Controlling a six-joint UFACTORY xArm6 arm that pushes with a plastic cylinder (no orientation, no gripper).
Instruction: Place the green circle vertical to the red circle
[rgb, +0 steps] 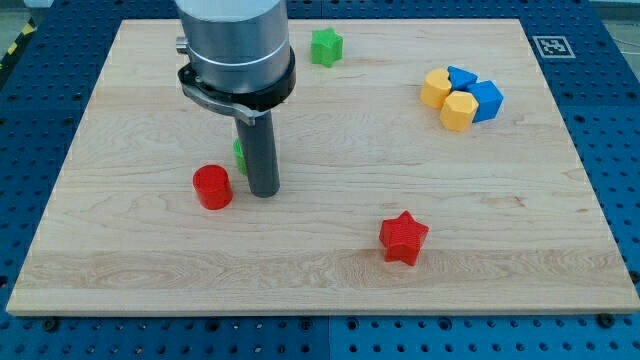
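Note:
The red circle (212, 187) lies on the wooden board (320, 250), left of centre. The green circle (239, 153) is mostly hidden behind my rod; only a thin green sliver shows at the rod's left side, just above and to the right of the red circle. My tip (263, 192) rests on the board right next to the red circle's right side, in front of the green circle.
A green star (325, 46) sits near the view's top. A red star (403, 238) lies at the lower right of centre. A cluster of two yellow blocks (448, 98) and two blue blocks (479, 95) sits at the upper right.

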